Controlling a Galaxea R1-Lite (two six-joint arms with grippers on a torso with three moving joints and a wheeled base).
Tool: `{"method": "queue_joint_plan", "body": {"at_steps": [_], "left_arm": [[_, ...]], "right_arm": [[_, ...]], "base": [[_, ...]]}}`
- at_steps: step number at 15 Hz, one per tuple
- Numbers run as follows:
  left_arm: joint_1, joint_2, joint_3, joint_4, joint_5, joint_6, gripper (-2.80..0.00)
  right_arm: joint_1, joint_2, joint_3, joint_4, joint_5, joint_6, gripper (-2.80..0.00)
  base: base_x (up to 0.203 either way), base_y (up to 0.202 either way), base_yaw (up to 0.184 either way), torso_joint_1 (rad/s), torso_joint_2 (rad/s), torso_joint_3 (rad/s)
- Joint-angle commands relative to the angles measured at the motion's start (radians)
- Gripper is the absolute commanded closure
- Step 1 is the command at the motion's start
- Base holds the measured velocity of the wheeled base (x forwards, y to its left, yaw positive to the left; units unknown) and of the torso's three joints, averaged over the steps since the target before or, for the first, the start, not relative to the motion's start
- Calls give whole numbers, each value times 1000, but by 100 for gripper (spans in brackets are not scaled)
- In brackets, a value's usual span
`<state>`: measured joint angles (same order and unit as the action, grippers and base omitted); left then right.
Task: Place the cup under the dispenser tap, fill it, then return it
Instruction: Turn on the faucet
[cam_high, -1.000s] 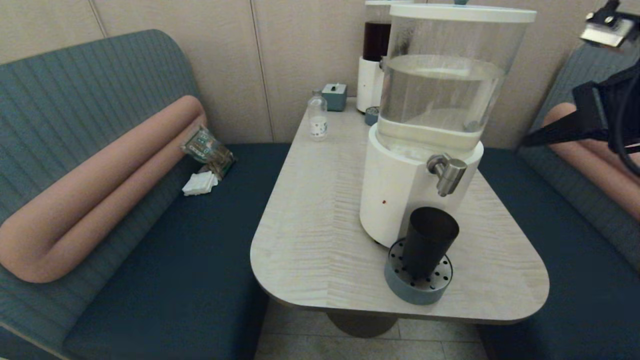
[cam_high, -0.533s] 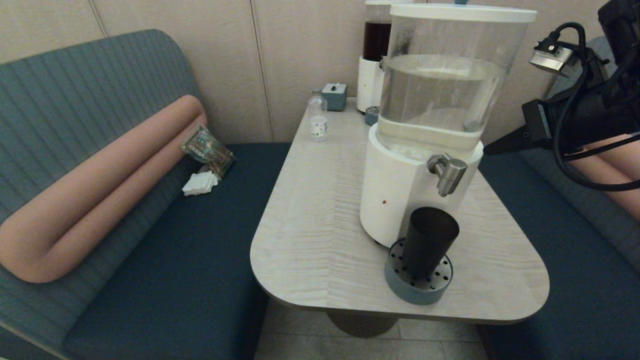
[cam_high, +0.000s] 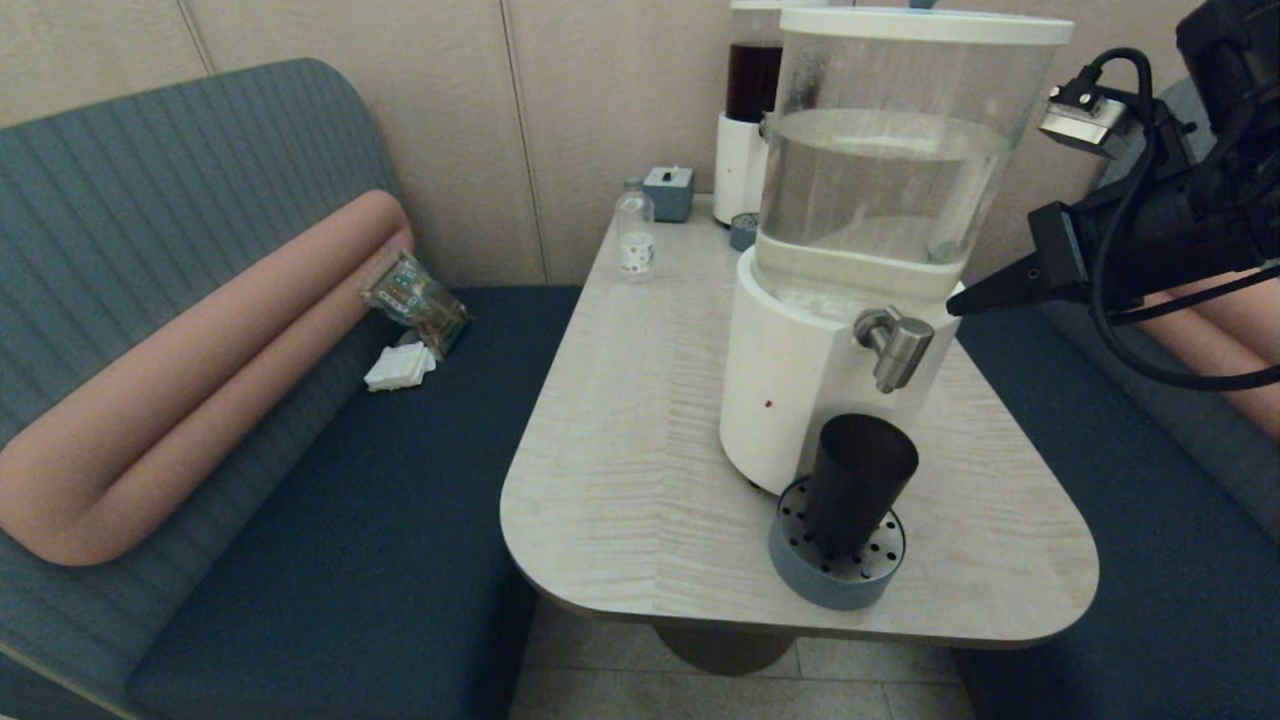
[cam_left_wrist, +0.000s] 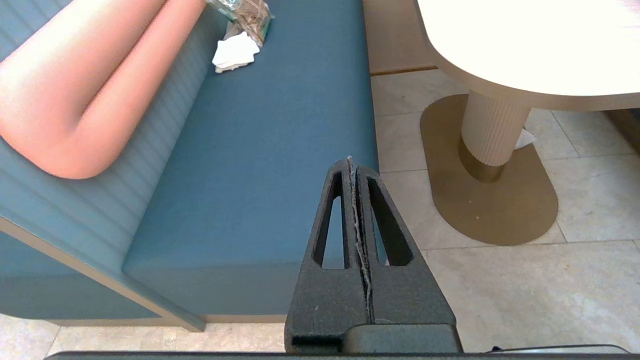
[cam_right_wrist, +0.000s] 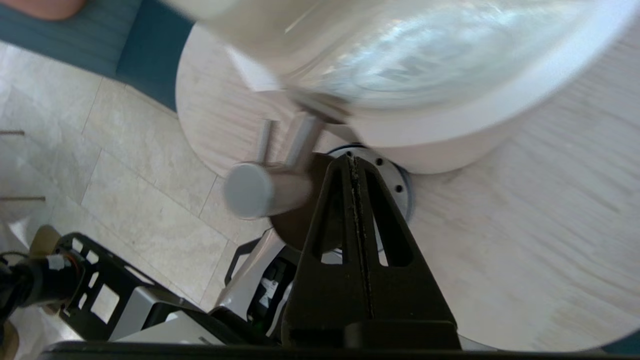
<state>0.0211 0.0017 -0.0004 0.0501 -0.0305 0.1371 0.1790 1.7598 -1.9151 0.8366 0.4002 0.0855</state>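
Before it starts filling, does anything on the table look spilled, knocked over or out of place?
Nothing stands out. The cup stands upright on the drip tray below the dispenser tap, and the table shows no spill. The right claw, shut, is beside the tap.

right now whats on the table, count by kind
Dispensers: 2, the big clear-tank dispenser and the slimmer dark red dispenser
Drip trays: 2, the grey tray holding the cup, and a small one by the red dispenser
Cups: 1, the cup
Bottles: 1, the small clear bottle
Boxes: 1, the teal box
Total: 7
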Motion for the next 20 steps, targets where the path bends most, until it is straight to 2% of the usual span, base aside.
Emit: {"method": "queue_joint_plan", "body": {"at_steps": [1,10,20], "left_arm": [[0,1,0,1,0,1,0],[0,1,0,1,0,1,0],[0,1,0,1,0,1,0]], "right_arm": [[17,-6,1,7,2,0,0],[82,-15,28,7,-9,3,0],[89,-3,47,-38,-32,-1,0]], "base": [[0,0,0,0,0,0],[0,0,0,0,0,0],[0,0,0,0,0,0]]}}
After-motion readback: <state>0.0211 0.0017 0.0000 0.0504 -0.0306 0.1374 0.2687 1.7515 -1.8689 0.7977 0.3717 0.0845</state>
